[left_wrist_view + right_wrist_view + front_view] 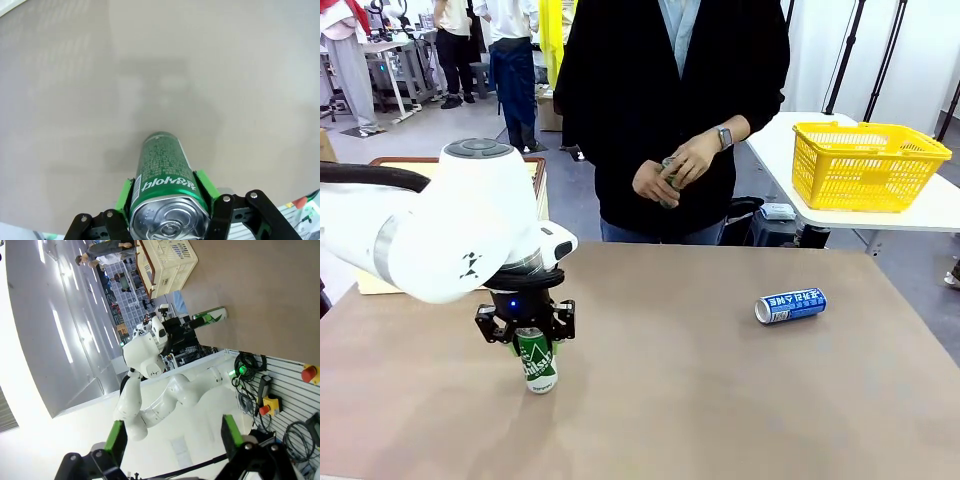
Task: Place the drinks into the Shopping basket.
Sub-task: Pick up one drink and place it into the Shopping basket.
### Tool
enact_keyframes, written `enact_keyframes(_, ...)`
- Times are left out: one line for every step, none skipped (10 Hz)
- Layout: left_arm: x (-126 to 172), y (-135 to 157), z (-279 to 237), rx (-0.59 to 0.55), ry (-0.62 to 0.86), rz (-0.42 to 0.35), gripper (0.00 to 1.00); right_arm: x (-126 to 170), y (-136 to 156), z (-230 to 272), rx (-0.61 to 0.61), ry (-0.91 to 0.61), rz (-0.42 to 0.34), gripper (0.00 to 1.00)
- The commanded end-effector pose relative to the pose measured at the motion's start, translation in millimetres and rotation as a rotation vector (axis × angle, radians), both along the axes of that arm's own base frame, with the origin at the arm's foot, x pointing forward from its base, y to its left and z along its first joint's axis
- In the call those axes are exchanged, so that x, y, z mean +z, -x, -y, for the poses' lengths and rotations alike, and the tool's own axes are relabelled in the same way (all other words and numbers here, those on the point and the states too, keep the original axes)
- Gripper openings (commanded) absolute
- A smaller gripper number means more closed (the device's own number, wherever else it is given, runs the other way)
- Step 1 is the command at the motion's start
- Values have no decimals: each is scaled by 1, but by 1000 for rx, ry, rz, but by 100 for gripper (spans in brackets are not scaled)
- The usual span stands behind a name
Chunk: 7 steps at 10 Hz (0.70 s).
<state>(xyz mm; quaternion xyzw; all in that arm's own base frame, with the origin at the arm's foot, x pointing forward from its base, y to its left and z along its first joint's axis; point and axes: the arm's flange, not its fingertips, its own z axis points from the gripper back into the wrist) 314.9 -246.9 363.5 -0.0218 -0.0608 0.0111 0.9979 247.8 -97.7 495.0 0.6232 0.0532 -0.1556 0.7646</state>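
Observation:
A green drink can (536,362) stands upright on the brown table, a little tilted. My left gripper (527,334) comes down over its top, green pads pressed on both sides of the can (162,170). The same can (210,317) shows far off in the right wrist view. A blue can (790,305) lies on its side at the right of the table. The person across the table holds another can (669,176) in both hands. The Shopping basket (536,162) sits behind my left arm, mostly hidden; the Shopping basket (172,260) also shows in the right wrist view. My right gripper (172,440) is open and holds nothing.
A yellow mesh basket (865,165) stands on a white side table (920,215) at the back right. The brown table top (700,400) is bare between the two cans. My left arm's white body (440,235) covers the table's left rear.

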Motion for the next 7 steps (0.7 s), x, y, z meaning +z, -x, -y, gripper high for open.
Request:
enact_keyframes(40,11,-10,-16,-21,59,0,1,2,4,13,9,19,100)
enact_keyframes(95,19,-24,-43,-3,98,0,1,2,4,13,9,19,100)
enact_keyframes(148,28,-37,-87,20,136,0,1,2,4,13,9,19,100)
enact_keyframes(193,34,-47,-85,18,166,0,1,2,4,13,9,19,100)
enact_keyframes(219,38,-53,-144,39,159,0,1,2,4,13,9,19,100)
enact_keyframes(228,40,-56,-200,64,144,0,1,2,4,13,9,19,100)
enact_keyframes(223,42,-56,-148,87,147,0,1,2,4,13,9,19,100)
